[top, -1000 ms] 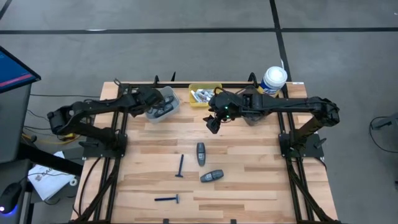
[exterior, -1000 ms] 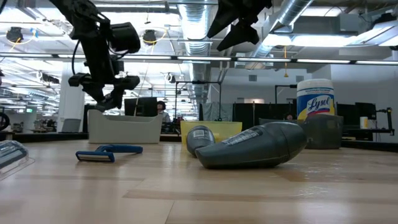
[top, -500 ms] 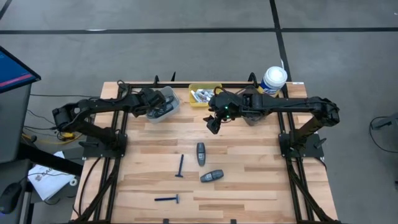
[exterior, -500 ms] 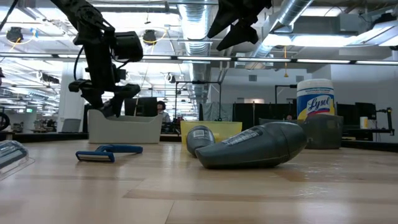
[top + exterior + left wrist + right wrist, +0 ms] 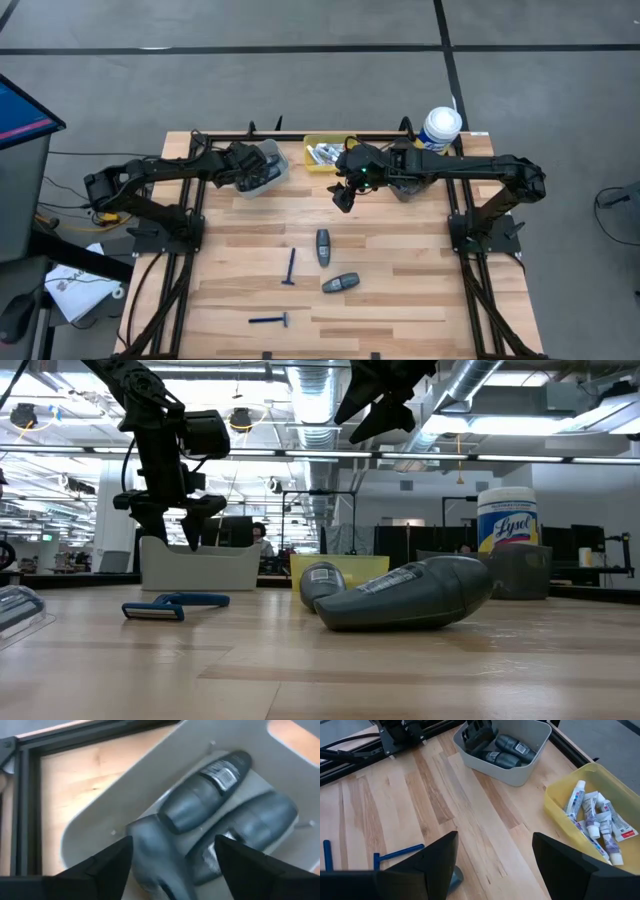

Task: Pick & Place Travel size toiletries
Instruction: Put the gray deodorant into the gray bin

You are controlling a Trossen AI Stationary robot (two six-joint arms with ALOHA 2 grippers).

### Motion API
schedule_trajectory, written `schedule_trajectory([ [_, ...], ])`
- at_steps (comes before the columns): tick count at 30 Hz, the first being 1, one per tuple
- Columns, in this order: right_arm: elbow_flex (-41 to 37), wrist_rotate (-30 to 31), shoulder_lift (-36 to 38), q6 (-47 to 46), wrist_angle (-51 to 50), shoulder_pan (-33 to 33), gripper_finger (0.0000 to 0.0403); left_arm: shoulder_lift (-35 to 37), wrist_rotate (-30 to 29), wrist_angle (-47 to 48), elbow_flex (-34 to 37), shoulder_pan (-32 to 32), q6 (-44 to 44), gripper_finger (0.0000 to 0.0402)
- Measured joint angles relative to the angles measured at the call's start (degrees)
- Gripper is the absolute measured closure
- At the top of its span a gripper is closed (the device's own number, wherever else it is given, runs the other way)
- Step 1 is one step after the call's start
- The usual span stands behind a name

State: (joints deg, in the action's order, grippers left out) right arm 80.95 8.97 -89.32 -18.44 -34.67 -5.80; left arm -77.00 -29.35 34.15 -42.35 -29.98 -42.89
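My left gripper (image 5: 246, 166) hangs open over the grey bin (image 5: 268, 172) at the table's far left. In the left wrist view a blurred dark grey pod (image 5: 152, 851) shows between its spread fingers, above the bin floor. Two more pods (image 5: 205, 790) (image 5: 250, 827) lie in the bin (image 5: 100, 820). My right gripper (image 5: 345, 196) hovers open and empty high over the far middle of the table. Two pods (image 5: 323, 246) (image 5: 341, 283) and two blue razors (image 5: 290, 267) (image 5: 269, 320) lie flat on the wood. White mini tubes (image 5: 592, 817) fill the yellow bin (image 5: 326, 152).
A white wipes canister (image 5: 440, 127) stands at the far right corner. Another bin (image 5: 405, 186) sits under my right arm. Black frame rails run along the table's far edge and both sides. Bare wood lies between the bins and the loose items.
My left gripper has sunk a little toward the grey bin and rolled slightly. Its fingers have spread apart in the low view, so it has opened. My right arm has kept still.
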Motion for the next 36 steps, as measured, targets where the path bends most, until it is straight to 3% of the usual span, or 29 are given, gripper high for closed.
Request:
schedule_trajectory([
  [5,0.0,0.0,0.0,0.3,0.0,0.0,0.0155,0.0,1.4,0.0,0.0,0.0,0.5,0.0091],
  [13,0.0,-0.1,0.0,0.5,-0.4,-0.7,0.0155,7.1,7.9,-5.5,-0.1,1.3,8.2,0.0083],
  [18,0.0,-0.2,0.1,-1.8,-0.4,-0.6,0.0155,14.1,11.9,-10.3,-0.1,6.3,13.2,0.0093],
  [22,0.0,-0.3,0.1,-3.9,-0.4,-0.3,0.0155,15.8,11.7,-11.7,-0.1,12.9,13.8,0.0102],
  [26,0.0,-1.0,0.1,-4.1,0.5,0.1,0.0155,13.2,11.9,-15.4,-0.1,19.8,15.2,0.0106],
  [29,0.0,-3.4,0.1,-4.1,1.7,0.2,0.0155,9.9,14.2,-19.8,-0.1,24.4,23.9,0.0109],
  [36,4.4,-7.3,0.2,-4.2,1.9,0.7,0.0155,0.7,28.1,-28.9,-0.1,28.0,40.4,0.0112],
])
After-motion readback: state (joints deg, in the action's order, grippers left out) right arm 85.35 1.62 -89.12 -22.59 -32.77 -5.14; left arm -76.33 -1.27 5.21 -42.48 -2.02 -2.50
